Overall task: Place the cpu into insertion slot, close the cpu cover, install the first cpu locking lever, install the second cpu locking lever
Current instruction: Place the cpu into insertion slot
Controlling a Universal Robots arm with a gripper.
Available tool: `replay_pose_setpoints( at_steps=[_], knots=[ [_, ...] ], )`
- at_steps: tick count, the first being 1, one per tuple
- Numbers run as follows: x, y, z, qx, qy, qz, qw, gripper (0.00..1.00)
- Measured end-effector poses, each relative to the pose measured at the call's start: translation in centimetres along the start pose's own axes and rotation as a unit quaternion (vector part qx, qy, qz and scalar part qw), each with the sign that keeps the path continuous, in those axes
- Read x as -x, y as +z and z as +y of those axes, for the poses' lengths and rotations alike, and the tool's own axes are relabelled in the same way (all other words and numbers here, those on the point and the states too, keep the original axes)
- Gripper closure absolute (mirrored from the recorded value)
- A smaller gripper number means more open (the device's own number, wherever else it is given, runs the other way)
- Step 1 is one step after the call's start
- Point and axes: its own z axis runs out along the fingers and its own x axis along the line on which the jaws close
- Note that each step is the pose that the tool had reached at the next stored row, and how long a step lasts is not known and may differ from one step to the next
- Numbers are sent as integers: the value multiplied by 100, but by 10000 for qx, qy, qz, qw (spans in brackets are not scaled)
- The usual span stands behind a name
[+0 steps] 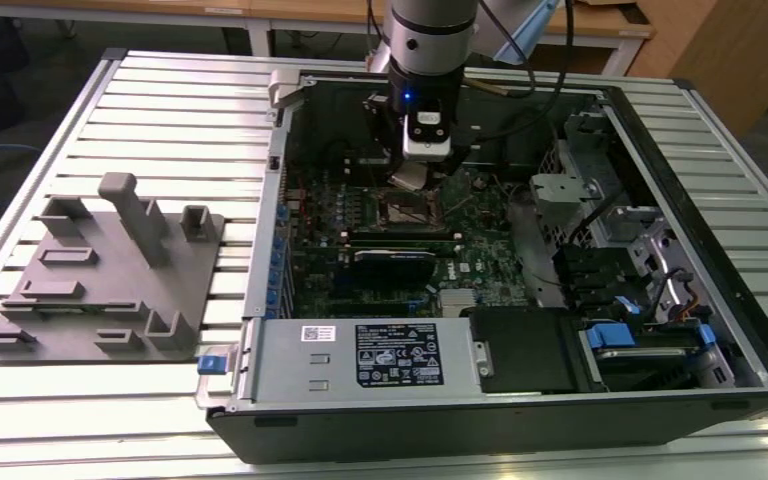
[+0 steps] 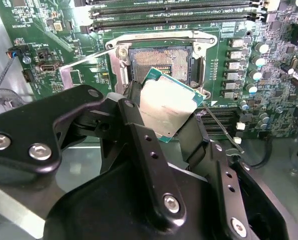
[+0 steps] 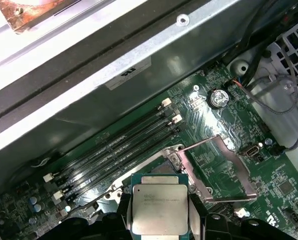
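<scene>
My gripper (image 2: 164, 114) is shut on the cpu (image 2: 171, 102), a flat silver-grey square chip clamped by two opposite edges between black fingers. In the exterior view the gripper (image 1: 415, 168) hangs inside the open computer case with the cpu (image 1: 408, 179) tilted just above the insertion slot (image 1: 416, 208). The slot (image 2: 161, 60) lies bare, its dark recessed centre showing. The cpu cover (image 3: 239, 168) is swung open beside the slot, its square window facing sideways. Two thin locking levers (image 2: 221, 125) (image 2: 88, 57) stick out free at either side. In the first wrist view the cpu (image 3: 159, 207) sits between the fingers.
Long black memory slots (image 3: 113, 150) run beside the socket on the green board (image 2: 279, 75). The case walls (image 1: 704, 200) and drive bays (image 1: 624, 340) box the board in. A grey fixture plate (image 1: 104, 280) lies on the slatted table at the exterior view's left.
</scene>
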Motion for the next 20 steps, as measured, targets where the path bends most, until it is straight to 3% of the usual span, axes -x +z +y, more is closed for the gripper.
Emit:
replay_pose_setpoints(
  at_steps=[5,9,15,20],
  knots=[
    [0,1,0,0,26,-3,10000,46],
    [0,4,0,-2,324,-29,9995,46],
    [0,5,0,-2,351,-32,9994,46],
    [0,7,-1,-3,543,-49,9985,46]
  ],
)
